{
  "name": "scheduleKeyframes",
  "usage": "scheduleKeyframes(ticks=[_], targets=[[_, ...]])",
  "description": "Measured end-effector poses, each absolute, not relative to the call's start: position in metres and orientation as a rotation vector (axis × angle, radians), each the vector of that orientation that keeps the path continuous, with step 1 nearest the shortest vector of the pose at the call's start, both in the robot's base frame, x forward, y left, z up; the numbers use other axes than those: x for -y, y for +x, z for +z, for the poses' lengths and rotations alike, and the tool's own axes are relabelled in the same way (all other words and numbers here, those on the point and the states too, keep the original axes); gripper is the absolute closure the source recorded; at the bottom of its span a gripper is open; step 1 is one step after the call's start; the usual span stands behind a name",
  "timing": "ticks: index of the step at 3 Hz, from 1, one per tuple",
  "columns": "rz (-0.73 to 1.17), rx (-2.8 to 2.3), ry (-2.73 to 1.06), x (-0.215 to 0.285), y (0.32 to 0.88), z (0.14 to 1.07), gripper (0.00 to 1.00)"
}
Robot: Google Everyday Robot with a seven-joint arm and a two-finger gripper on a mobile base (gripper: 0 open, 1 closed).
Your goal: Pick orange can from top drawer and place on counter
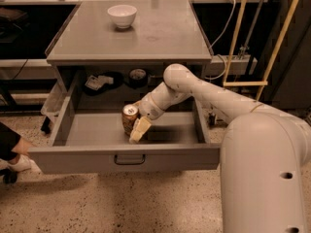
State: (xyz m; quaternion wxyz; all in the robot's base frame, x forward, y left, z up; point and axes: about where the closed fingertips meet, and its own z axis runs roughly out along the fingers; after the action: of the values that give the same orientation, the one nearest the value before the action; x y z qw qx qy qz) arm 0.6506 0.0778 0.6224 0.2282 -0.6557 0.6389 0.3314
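Note:
The orange can [129, 117] stands upright in the top drawer [126, 158], near its middle, silver top up. The drawer is pulled out, with its dark bar handle at the front centre. My gripper [136, 129] reaches down into the drawer from the right and sits right against the can's right front side, partly overlapping it. The white arm [194, 89] crosses the drawer's right half. The counter [160, 33] lies above and behind the drawer, with nothing on its right half.
A white bowl [121, 15] sits on the counter, slightly left of its middle. Dark odd items [99, 81] and a round object [138, 75] lie at the drawer's back. A person's leg and shoe [12, 152] are at the left. Yellow poles [238, 38] and cables stand to the right.

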Motion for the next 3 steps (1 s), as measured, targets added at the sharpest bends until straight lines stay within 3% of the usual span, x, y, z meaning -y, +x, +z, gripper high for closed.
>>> scheduleKeyframes(ticks=[1,3], targets=[[0.914,-1.759,-1.807,-0.0784,0.6504,0.6219,0.0],[0.914,-1.759,-1.807,-0.0785,0.6504,0.6219,0.42]])
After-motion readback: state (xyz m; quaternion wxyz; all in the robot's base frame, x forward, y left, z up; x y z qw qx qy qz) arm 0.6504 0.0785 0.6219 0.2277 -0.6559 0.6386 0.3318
